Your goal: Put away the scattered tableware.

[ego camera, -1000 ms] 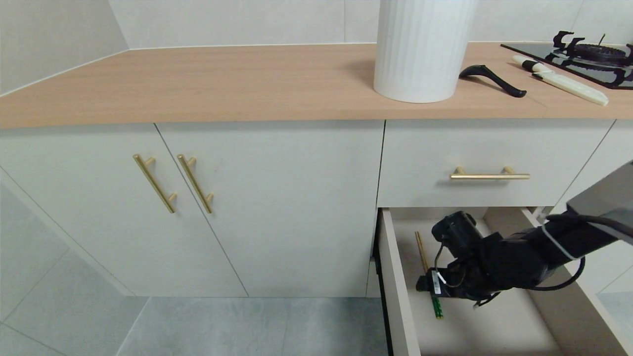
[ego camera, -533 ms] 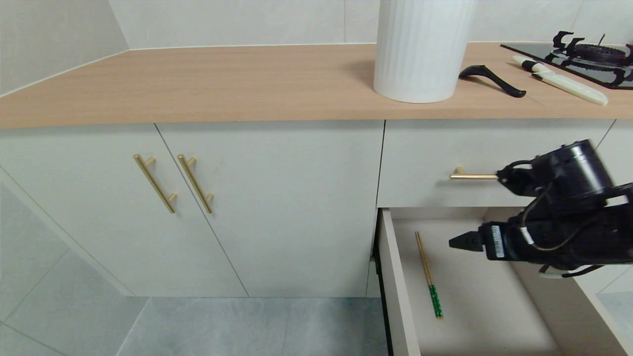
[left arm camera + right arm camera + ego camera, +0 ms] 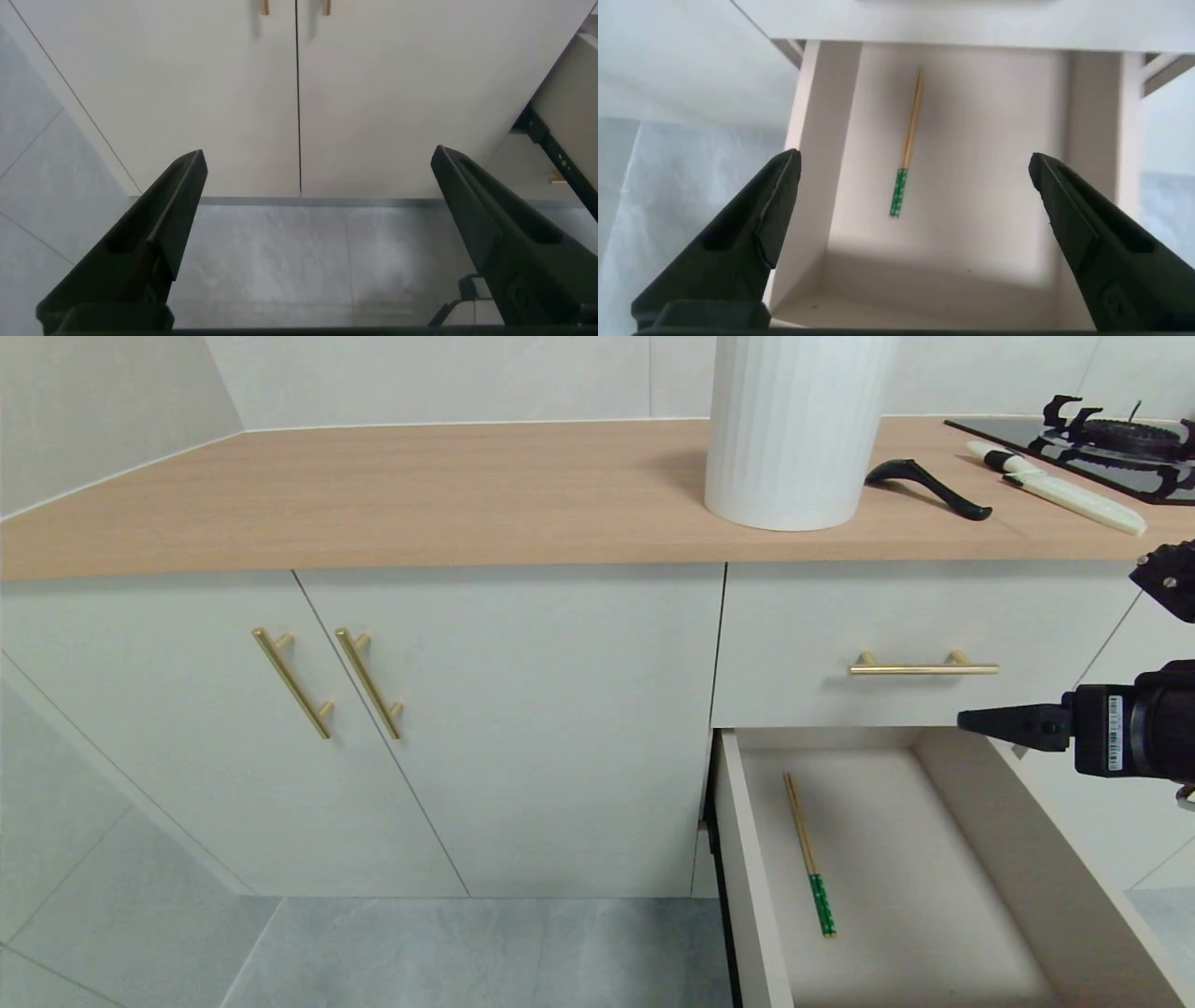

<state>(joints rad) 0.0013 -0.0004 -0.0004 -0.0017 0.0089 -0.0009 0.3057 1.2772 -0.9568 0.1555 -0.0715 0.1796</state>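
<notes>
**Supervisor:** Where is the right arm?

**Operator:** I see the right arm point(image 3: 1120, 733) coming in from the right edge of the head view. It is held about level, with its tip pointing toward the robot's left. The tip hangs above the right side wall of the open drawer point(image 3: 742, 859), just below the closed drawer's brass handle point(image 3: 922, 667).

**Supervisor:** And the right jaws?

**Operator:** The right jaws are spread wide with nothing between them. My right wrist view looks down into the drawer past both fingers point(image 3: 752, 238).

**Supervisor:** And the tableware?

**Operator:** The chopsticks point(image 3: 808, 859) lie side by side on the drawer floor, near its left wall. Their green ends point to the front and their plain ends to the back. They are well apart from the right jaws.

**Supervisor:** Left side?

**Operator:** The left jaws are also wide apart and empty. My left wrist view faces the cupboard doors point(image 3: 299, 93) and the grey floor point(image 3: 308, 252) below them.

**Supervisor:** What's on the desk?

**Operator:** On the desk point(image 3: 420, 495) a white ribbed container point(image 3: 794, 429) stands above the drawers. A curved black utensil point(image 3: 929, 485) lies just beside it, with a white knife point(image 3: 1060, 485) farther right. The knife is near the stove point(image 3: 1111, 439).
</notes>
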